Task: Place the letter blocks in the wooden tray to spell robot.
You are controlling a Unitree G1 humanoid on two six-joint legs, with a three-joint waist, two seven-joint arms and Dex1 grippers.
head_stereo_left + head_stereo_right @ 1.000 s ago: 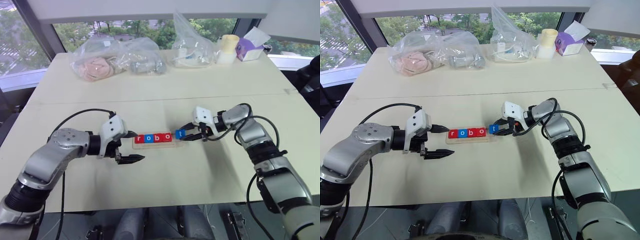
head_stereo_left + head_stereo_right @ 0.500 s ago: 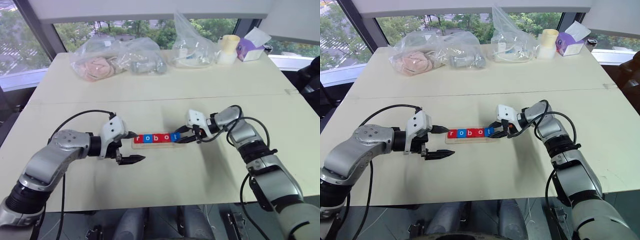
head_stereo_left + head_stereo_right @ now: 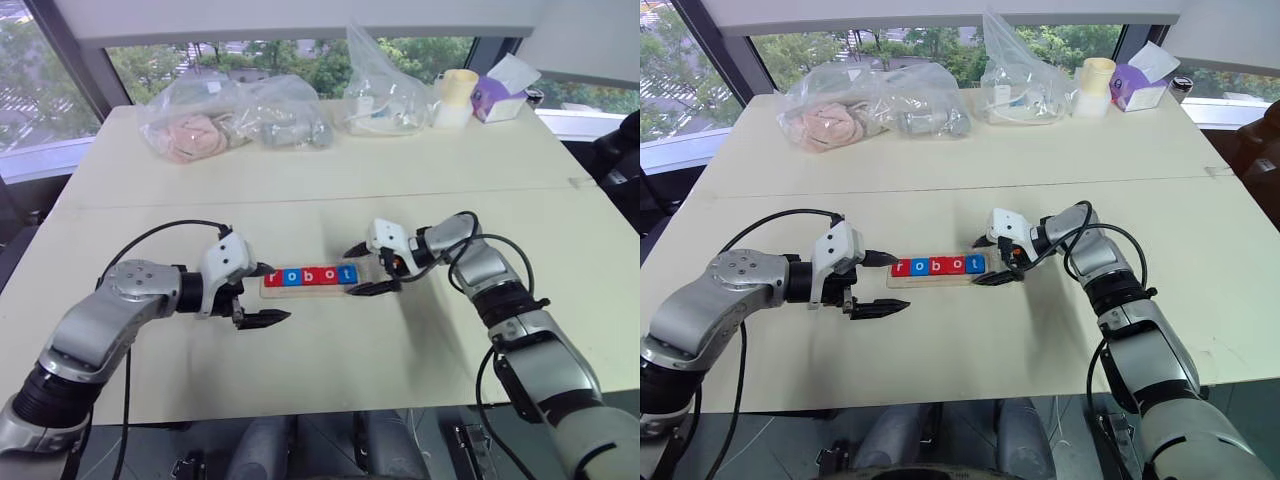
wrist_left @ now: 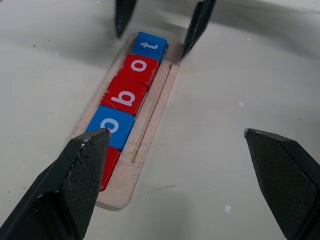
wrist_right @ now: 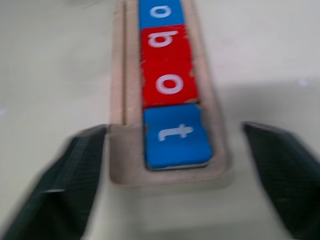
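The wooden tray (image 3: 306,288) lies mid-table with five letter blocks in its slot reading r (image 3: 274,278), o (image 3: 291,277), b (image 3: 310,276), o (image 3: 328,275), t (image 3: 347,273). The blue t (image 5: 175,135) lies flat at the tray's right end, against the red o (image 5: 169,82). My right gripper (image 3: 349,272) is open, one finger on each side of that end, touching nothing. At the tray's left end my left gripper (image 3: 272,292) stands open and empty, one of its fingers (image 4: 75,185) covering part of the red r (image 4: 107,165).
Several clear plastic bags (image 3: 195,125) with things inside line the table's far side, next to a pale roll (image 3: 455,98) and a purple tissue box (image 3: 500,95). A seam crosses the table behind the tray. Bare tabletop runs from the tray to the near edge.
My right gripper moved left with the blue t block, set it into the tray's right end and opened off it. The left arm stayed still.
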